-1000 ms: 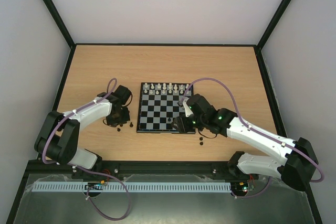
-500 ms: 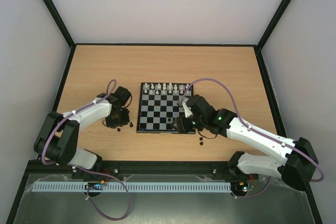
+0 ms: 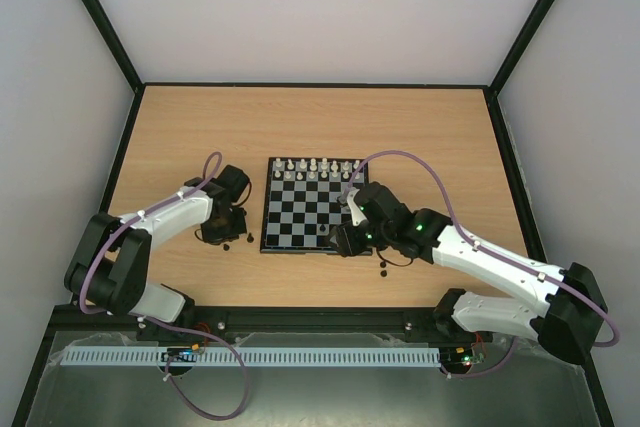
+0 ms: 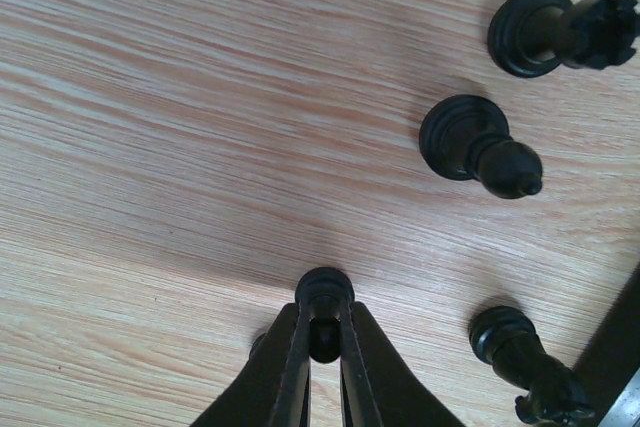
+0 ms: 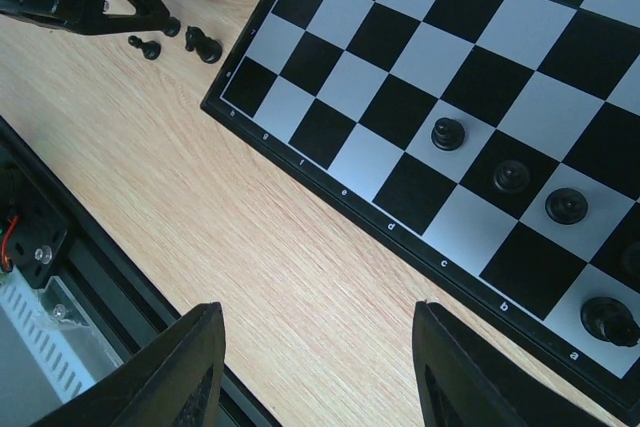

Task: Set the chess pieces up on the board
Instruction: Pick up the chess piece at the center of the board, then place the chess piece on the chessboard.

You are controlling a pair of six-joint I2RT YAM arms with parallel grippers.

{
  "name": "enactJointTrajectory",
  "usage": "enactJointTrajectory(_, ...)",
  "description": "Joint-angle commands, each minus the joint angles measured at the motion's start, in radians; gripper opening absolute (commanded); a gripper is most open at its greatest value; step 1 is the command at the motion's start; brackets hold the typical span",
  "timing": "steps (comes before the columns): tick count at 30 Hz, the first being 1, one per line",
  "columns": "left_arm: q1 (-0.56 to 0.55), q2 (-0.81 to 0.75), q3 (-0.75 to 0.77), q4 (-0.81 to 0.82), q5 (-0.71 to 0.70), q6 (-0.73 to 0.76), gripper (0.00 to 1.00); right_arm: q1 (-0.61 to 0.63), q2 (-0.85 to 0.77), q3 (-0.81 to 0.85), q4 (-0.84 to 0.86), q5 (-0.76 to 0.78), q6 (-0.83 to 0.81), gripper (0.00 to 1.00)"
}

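Wooden table (image 3: 420, 127), board (image 3: 312, 209) mid-table with white pieces (image 3: 318, 167) along its far rows, right gripper (image 5: 318, 312) spread wide and empty near its front edge, its camera showing black pieces (image 5: 511, 176) on squares, left gripper (image 4: 323, 327) pinching a black pawn (image 4: 323, 292) off-board, hidden from overhead.

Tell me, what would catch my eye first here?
The small checkered board sits midway across the table, white pieces lined along its far edge. Left of it, the left tool pinches a black pawn, with four more black pieces close by.
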Motion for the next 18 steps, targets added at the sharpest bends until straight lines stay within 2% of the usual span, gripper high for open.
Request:
enactJointTrajectory(1,0.001,0.001,0.011,-0.019,0.004,0.002,0.03,0.011,-0.021,-0.012,-0.013,0.011,-0.006,0.52)
enactJointTrajectory(5,-0.011,-0.022,0.073,-0.079,-0.013,0.016,0.02,0.011,-0.02,-0.012,-0.013,0.014,-0.007,0.52)
enactJointTrajectory(10,-0.065,-0.056,0.227,-0.195,-0.046,0.043,0.02,0.012,-0.014,-0.008,-0.016,0.021,-0.007,0.52)
enactJointTrajectory(18,-0.171,0.022,0.386,-0.254,-0.012,0.087,0.03,0.011,-0.021,0.005,-0.036,0.068,-0.004,0.52)
